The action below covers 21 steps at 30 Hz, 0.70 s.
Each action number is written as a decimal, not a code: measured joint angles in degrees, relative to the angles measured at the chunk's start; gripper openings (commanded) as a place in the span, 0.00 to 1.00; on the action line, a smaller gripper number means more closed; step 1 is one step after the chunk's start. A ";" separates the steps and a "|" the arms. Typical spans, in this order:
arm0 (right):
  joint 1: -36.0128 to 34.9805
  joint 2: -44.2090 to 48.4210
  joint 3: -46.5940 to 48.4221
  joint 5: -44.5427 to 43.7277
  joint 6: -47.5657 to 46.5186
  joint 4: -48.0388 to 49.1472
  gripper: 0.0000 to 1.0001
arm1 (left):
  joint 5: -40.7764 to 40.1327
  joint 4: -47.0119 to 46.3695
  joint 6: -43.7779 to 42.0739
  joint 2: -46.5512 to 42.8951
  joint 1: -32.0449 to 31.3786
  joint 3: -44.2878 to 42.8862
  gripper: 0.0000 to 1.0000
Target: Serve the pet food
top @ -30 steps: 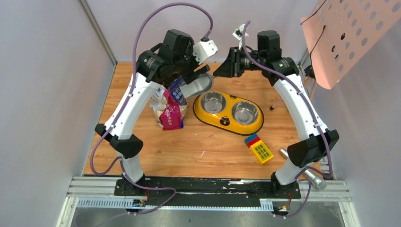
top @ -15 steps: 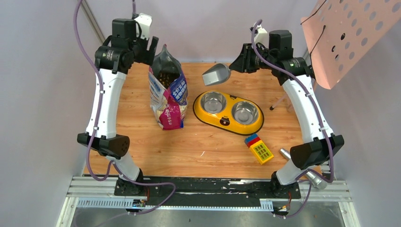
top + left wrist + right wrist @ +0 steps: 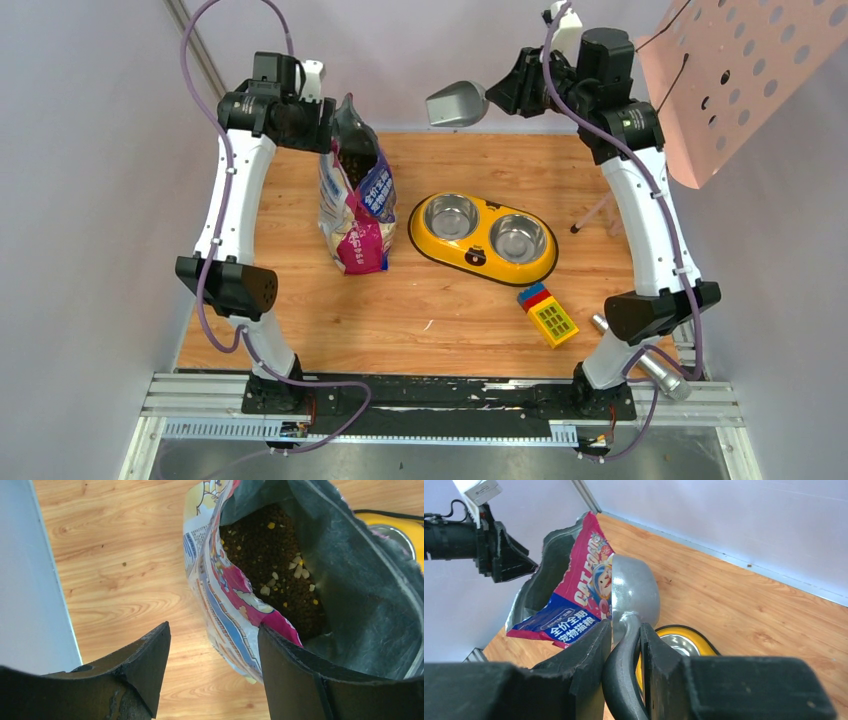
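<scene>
The cat food bag point(image 3: 355, 205) stands open on the table's left half. Dark brown kibble point(image 3: 270, 555) fills it, also seen from above point(image 3: 353, 160). My left gripper point(image 3: 327, 118) is open at the bag's back-left top edge. In the left wrist view point(image 3: 214, 627) the bag's printed rim point(image 3: 235, 610) lies just beside the right finger point(image 3: 300, 680), ungripped. My right gripper point(image 3: 508, 92) is shut on the black handle point(image 3: 624, 680) of the grey metal scoop point(image 3: 457, 103), held high over the table's back edge. The scoop bowl point(image 3: 634, 590) looks empty from behind.
A yellow double-bowl feeder point(image 3: 440, 245) with two empty steel bowls sits right of the bag and shows in the right wrist view point(image 3: 684, 630). A coloured toy block point(image 3: 547, 313) and a metal cylinder point(image 3: 655, 370) lie front right. A pink perforated panel point(image 3: 740, 70) hangs back right.
The right gripper has lifted the scoop up and back, away from the feeder. The left gripper has swung left and settled at the bag's top rim.
</scene>
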State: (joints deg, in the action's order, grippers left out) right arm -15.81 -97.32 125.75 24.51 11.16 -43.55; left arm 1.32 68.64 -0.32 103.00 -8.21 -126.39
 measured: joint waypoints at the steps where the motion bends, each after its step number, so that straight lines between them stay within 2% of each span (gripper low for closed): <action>1: -0.50 -0.09 0.00 0.02 0.15 0.13 0.00 | 0.39 0.22 0.26 0.37 0.00 -0.46 0.75; 5: -1.81 -0.39 -0.52 0.17 0.63 0.11 0.00 | 0.90 0.17 1.38 0.57 0.00 -2.19 0.80; 12: -2.21 -0.66 -1.73 0.44 0.81 0.11 0.00 | 1.64 -2.38 5.73 -1.79 0.00 -3.58 0.78; 14: -2.21 -0.81 -1.73 0.46 0.83 0.11 0.00 | 1.73 -3.17 6.49 -1.79 -0.02 -3.93 0.74; 18: -2.27 -0.96 -1.75 0.48 0.87 0.11 0.00 | 1.27 -3.28 7.43 -0.87 -0.04 -3.06 0.59; 21: -2.29 -0.96 -1.88 0.48 0.85 0.26 0.00 | 0.35 -2.73 7.67 0.17 -0.04 -0.52 0.41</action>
State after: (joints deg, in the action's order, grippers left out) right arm -18.11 -98.28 123.87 24.99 12.01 -43.29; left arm 1.67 65.91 7.35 103.18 -8.25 -126.91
